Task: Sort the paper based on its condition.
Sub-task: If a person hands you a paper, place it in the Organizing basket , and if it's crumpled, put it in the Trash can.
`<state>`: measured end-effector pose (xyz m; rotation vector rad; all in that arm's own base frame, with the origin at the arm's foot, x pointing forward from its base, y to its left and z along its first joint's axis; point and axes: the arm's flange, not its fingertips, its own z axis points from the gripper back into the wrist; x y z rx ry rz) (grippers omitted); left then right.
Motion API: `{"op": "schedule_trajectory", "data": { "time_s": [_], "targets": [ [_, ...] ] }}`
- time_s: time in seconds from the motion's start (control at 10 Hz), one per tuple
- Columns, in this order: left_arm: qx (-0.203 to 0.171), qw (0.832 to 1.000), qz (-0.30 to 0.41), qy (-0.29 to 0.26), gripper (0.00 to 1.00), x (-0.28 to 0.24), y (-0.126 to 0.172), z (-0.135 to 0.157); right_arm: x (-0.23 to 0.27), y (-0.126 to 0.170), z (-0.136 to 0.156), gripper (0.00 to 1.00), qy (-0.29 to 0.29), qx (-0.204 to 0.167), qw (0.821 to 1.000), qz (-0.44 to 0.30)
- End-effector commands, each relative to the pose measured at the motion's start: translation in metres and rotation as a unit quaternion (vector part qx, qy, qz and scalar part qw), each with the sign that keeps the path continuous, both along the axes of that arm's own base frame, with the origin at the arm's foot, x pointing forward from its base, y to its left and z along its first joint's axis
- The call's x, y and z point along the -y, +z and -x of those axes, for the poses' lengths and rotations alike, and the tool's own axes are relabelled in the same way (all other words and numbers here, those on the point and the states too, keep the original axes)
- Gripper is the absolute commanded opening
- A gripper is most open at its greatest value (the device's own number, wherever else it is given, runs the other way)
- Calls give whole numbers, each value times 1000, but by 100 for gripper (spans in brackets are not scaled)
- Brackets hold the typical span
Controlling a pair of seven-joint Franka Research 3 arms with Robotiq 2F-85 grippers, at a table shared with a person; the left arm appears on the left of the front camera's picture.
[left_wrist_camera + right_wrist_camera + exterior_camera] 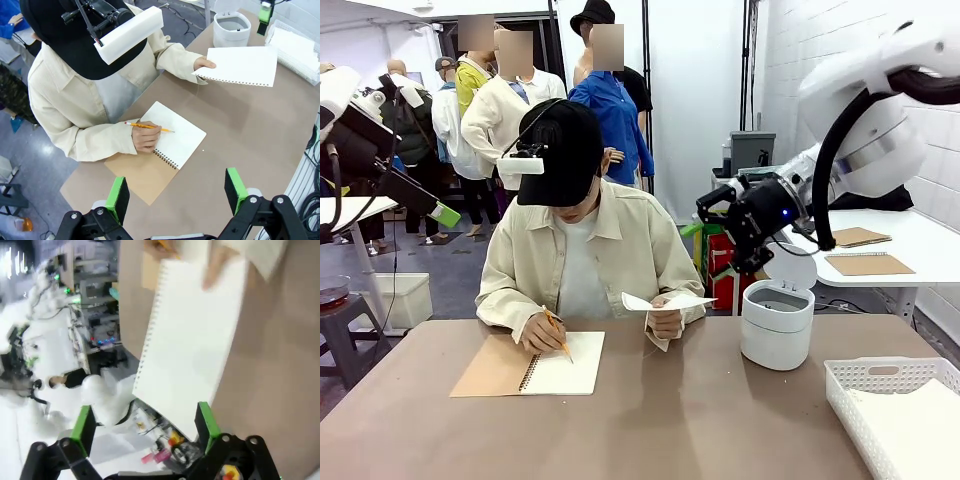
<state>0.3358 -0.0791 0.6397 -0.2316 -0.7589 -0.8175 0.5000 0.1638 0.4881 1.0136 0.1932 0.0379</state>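
1. White paper (242, 65), one loose sheet with a torn perforated edge, is hanging in the air over the brown table (700, 420), pinched at one corner by the person's hand (204, 63).
2. From the front, that sheet (665, 301) is showing edge-on at about 3 o'clock from the notebook (560, 362), well apart from it.
3. The person's other hand (146, 136) is gripping a pencil (149, 127) and resting on the open notebook page.
4. The right gripper (755, 225) is hovering above the small white bin (777, 322), whose lid is standing up; its jaws are spread wide with nothing between them.
5. Through the right wrist camera, the sheet (192, 340) is sitting ahead of the green pads (205, 417), blurred, not touching them.
6. The left gripper (175, 192) is hanging high at the table's 10 o'clock side, looking down on the notebook, fingers parted and empty.
7. A white basket (880, 375) is sitting at 4 o'clock from the bin, with white sheets lying inside.
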Motion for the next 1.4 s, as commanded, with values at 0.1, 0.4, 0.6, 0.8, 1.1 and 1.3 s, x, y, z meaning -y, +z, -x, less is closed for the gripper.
{"op": "schedule_trajectory", "data": {
  "time_s": [0.1,0.4,0.6,0.8,1.1,1.3],
  "targets": [
    [0,1000,3,0,100,0,0,0,3,-18,-37,100,-10,-132,991,-15],
    [0,1000,3,0,100,0,0,0,-13,-55,-49,100,4,-197,980,-3],
    [0,1000,3,0,100,0,0,0,-29,-77,-48,100,17,-225,974,-3],
    [0,1000,3,0,100,0,0,0,-39,-91,-49,100,18,-223,974,-23],
    [0,1000,3,0,100,0,0,0,-47,-102,-53,100,3,-194,980,-44],
    [0,1000,3,0,100,0,0,0,-41,-100,-44,77,11,-216,976,-25]
  ]
}}
